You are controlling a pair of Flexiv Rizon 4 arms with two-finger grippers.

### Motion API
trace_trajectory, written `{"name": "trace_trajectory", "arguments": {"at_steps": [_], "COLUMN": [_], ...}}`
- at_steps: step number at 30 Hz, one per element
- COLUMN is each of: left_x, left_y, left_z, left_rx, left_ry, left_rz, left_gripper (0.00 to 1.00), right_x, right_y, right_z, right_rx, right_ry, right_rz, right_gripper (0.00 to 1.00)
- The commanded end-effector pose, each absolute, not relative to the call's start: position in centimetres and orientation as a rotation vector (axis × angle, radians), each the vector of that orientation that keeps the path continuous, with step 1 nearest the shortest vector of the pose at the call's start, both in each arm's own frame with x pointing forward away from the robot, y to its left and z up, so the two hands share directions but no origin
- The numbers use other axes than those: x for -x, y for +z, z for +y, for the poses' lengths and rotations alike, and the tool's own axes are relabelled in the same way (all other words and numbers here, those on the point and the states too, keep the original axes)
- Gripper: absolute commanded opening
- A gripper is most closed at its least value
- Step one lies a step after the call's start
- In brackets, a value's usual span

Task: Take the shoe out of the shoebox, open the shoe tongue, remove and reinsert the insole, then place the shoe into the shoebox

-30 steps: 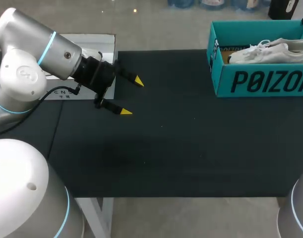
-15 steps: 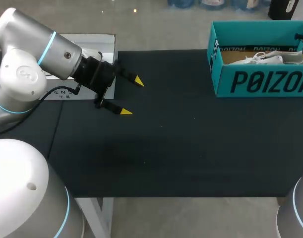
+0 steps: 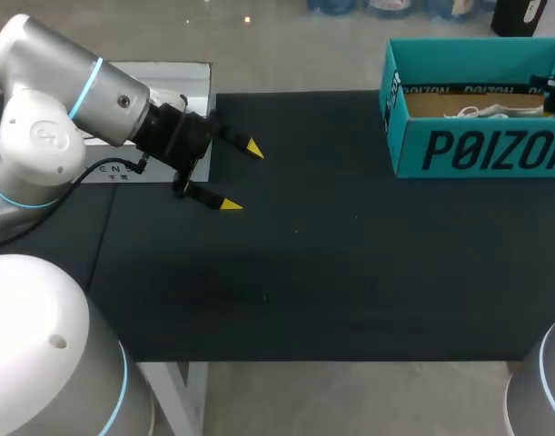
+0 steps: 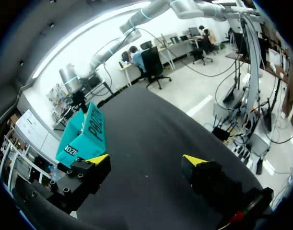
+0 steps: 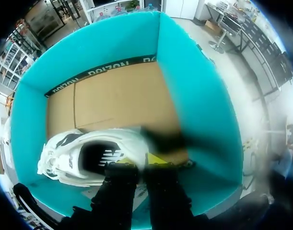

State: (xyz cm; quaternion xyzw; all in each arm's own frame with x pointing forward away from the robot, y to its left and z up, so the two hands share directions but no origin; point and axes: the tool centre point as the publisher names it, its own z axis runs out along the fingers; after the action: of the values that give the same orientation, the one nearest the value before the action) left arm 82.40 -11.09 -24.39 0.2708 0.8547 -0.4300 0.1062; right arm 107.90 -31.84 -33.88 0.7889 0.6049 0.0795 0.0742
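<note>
Now right gripper (image 5: 138, 160) pinching white mesh sneaker (image 5: 60, 153) inside teal cardboard shoebox (image 5: 189, 96); left gripper (image 3: 241, 176) hovering open over black table (image 3: 350, 272).

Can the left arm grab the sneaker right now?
Probably not: the left tool hovers open far from the teal shoebox, and the right tool grips the white sneaker inside it.

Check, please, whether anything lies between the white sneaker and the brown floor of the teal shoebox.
Nothing visible does. The white sneaker lies low inside the teal cardboard shoebox, its collar pinched by the right pincer; the brown floor ahead of it is bare.
</note>
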Motion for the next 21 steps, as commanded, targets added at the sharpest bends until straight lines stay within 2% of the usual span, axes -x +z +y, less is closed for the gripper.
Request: {"name": "trace_trajectory", "arguments": {"at_steps": [1, 11, 12, 13, 15, 21], "left_x": [-82.5, -82.5, -82.5, -82.5, -82.5, -82.5], "left_y": [-24.4, -24.4, -24.4, -24.4, -24.4, -24.4], "left_z": [-11.1, -11.1, -11.1, -11.1, -11.1, -11.1], "left_rx": [-0.799, -0.799, -0.799, -0.799, -0.799, -0.799], "left_ry": [-1.264, -1.264, -1.264, -1.264, -1.264, -1.264], "left_rz": [2.52, 2.52, 2.52, 2.52, 2.52, 2.52], "left_gripper": [1.0, 1.0, 1.0, 1.0, 1.0, 1.0], "right_x": [-108.7, -108.5, -108.4, -108.3, -108.3, -108.1], "right_y": [-34.7, -34.6, -34.4, -34.1, -33.3, -30.5], "right_z": [-32.1, -32.4, -32.4, -32.3, -32.2, -31.8], "right_rx": [-2.38, -2.388, -2.388, -2.385, -2.384, -2.378], "right_ry": [0.224, 0.226, 0.228, 0.237, 0.258, 0.331], "right_rz": [1.82, 1.799, 1.798, 1.789, 1.782, 1.749], "right_gripper": [0.0, 0.0, 0.16, 0.4, 1.0, 1.0]}}
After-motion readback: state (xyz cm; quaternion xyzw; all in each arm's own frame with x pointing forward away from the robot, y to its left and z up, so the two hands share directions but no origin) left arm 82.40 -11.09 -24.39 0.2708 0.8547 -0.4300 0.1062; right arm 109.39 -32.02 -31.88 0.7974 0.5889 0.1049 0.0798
